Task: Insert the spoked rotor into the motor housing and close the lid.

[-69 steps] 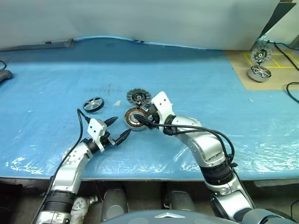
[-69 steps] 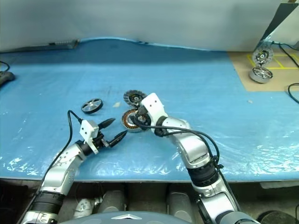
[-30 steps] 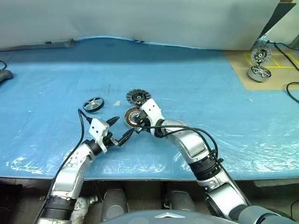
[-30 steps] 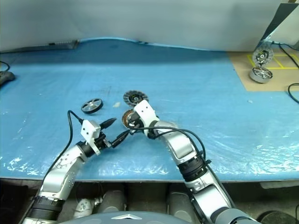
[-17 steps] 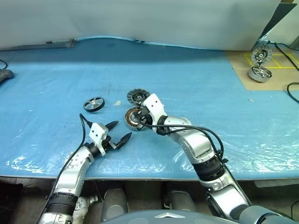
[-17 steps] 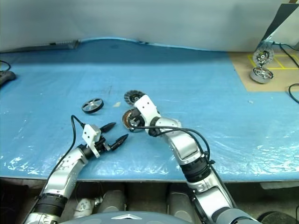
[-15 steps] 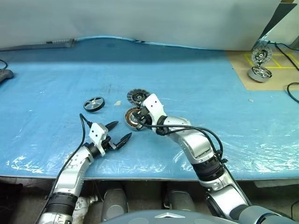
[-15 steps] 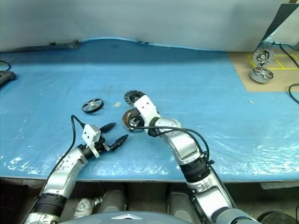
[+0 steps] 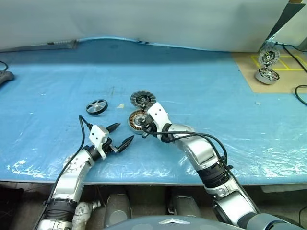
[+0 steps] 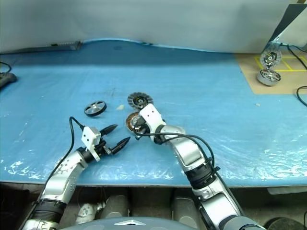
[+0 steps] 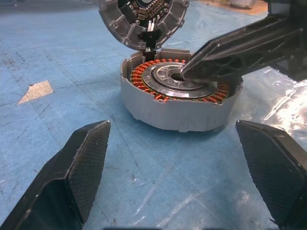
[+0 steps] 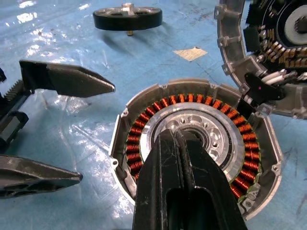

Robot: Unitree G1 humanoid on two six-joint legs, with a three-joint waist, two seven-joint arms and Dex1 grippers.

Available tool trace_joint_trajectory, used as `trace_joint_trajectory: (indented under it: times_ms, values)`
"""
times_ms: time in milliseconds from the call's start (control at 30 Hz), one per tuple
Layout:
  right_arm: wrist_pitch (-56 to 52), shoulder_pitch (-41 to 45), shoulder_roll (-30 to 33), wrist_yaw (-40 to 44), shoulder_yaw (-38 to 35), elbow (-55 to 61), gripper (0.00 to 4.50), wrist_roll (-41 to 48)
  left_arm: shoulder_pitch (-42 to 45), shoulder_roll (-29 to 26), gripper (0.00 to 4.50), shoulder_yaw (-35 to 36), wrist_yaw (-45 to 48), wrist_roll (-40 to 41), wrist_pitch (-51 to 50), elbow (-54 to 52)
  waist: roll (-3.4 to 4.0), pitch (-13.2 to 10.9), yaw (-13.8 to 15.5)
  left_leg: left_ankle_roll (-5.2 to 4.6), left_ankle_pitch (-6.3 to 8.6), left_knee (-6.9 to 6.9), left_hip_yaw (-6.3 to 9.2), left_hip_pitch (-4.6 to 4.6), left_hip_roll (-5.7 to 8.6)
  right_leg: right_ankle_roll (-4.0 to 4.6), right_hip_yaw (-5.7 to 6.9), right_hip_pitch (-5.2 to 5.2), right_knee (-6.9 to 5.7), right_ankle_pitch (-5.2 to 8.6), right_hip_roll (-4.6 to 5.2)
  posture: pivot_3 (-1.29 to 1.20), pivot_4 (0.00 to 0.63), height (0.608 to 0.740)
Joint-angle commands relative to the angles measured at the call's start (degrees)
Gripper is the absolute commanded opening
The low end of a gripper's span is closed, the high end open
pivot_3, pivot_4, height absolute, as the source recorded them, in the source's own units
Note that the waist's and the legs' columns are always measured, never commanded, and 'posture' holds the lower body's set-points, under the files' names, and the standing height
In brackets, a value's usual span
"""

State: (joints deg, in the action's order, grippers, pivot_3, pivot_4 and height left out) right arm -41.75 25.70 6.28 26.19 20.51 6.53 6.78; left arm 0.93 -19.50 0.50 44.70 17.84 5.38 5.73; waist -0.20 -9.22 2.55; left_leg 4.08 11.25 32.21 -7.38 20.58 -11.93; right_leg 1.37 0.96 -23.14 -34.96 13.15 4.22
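the motor housing (image 12: pixel 199 143) is a short round grey metal cup sitting on the crinkly blue plastic sheet (image 9: pixel 216 96) near the front middle of the table. inside it is a ring of shiny orange-brown wire coils around a smooth silver middle with a dark hole. the lid (image 11: pixel 143 19) is a round grey disc that stands tipped up at the far edge of the cup, joined to it, with little ribs showing on its inner face. the spoked rotor (image 9: pixel 96 106) is a small flat dark wheel with a shiny rim, lying on the sheet well apart from the cup, on the robot's left.

the right gripper (image 12: pixel 180 143) has its two black fingers pressed together, holding nothing, with the tip resting in the dark middle of the cup. the left gripper (image 9: pixel 120 134) has its rough black pointed fingers (image 11: pixel 79 167) spread wide, empty, near the cup and pointing at it.
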Motion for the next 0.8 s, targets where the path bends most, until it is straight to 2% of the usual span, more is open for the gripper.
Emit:
trace_joint_trajectory:
  times_ms: [33,200,400,467,667,800]
  values:
    - [-0.1,0.6,-0.8,0.0,-2.2,5.8,0.01,2.0,-0.1,-0.5,4.50,0.9,-0.4,0.7,-0.3,-2.9,0.00,0.0,0.0,0.00,0.00,0.00,0.00,0.00,0.00,0.00,0.00,0.00,0.00,0.00,0.00,0.00,0.150,0.740]
    - [-2.2,0.2,1.2,0.0,-3.8,10.3,0.01,2.4,2.0,-3.2,4.50,4.4,-1.1,1.1,-0.6,-1.5,0.00,0.0,0.0,0.00,0.00,0.00,0.00,-0.01,-0.01,0.00,0.00,0.00,-0.01,0.00,0.00,0.00,0.150,0.740]
    - [-4.5,-0.6,4.4,0.8,-5.4,14.5,0.01,4.1,5.0,-10.4,4.50,10.3,-2.4,2.7,-6.0,-4.4,0.00,0.0,0.0,0.00,0.00,0.01,0.01,-0.03,0.03,-0.01,-0.01,0.00,-0.02,-0.01,0.00,0.00,0.150,0.740]
    - [-4.6,-0.7,5.0,1.1,-5.2,14.7,0.01,4.2,7.2,-14.3,4.50,10.9,-3.3,2.3,-12.3,-5.4,0.00,0.0,0.1,0.00,0.00,0.00,0.01,-0.01,0.02,-0.01,0.00,0.00,-0.01,-0.01,-0.01,0.00,0.150,0.740]
    - [-3.9,-0.4,4.9,1.1,-4.3,13.8,0.01,4.1,15.3,-27.8,4.50,13.7,6.4,7.3,-24.2,-1.1,-0.01,0.0,0.1,0.01,0.00,0.04,0.07,0.00,0.03,0.03,0.06,-0.01,-0.10,0.02,-0.01,0.00,0.150,0.740]
    - [-3.3,-0.1,4.0,0.8,-3.8,12.9,0.01,3.9,25.2,-38.7,4.50,7.5,15.2,5.1,-36.8,6.8,-0.04,0.0,0.0,0.02,-0.01,0.04,0.08,0.01,0.03,0.04,0.08,-0.07,-0.15,0.02,-0.02,0.00,0.150,0.740]
